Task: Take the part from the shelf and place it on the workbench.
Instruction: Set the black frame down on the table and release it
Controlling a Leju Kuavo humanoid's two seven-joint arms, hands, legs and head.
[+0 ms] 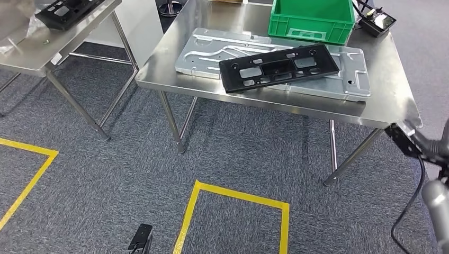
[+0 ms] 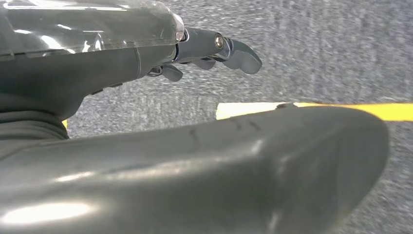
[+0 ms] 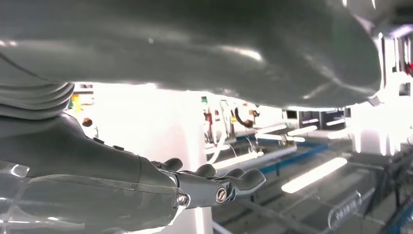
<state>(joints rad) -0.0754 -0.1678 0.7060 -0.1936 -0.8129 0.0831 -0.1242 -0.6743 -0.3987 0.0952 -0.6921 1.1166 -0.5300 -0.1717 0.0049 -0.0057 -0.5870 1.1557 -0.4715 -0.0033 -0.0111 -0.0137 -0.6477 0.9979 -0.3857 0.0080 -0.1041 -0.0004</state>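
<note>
Over carpet, left hand (image 2: 146,73) empty, fingers (image 2: 238,53) apart

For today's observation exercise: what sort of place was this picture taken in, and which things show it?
Probably a factory or workshop training area: steel workbench carrying a pressed metal panel and a black plastic part, a green parts crate, and yellow floor tape marking standing zones on grey carpet.

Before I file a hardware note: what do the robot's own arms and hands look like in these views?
The left hand has dark grey fingers with a bare metal screw at one joint, a thick smooth grey thumb and a clear glossy cover over the back. The right hand matches it, with grey ribbing behind. In the head view the right arm is silver, with a black bracket above it and a black cable hanging alongside.
</note>
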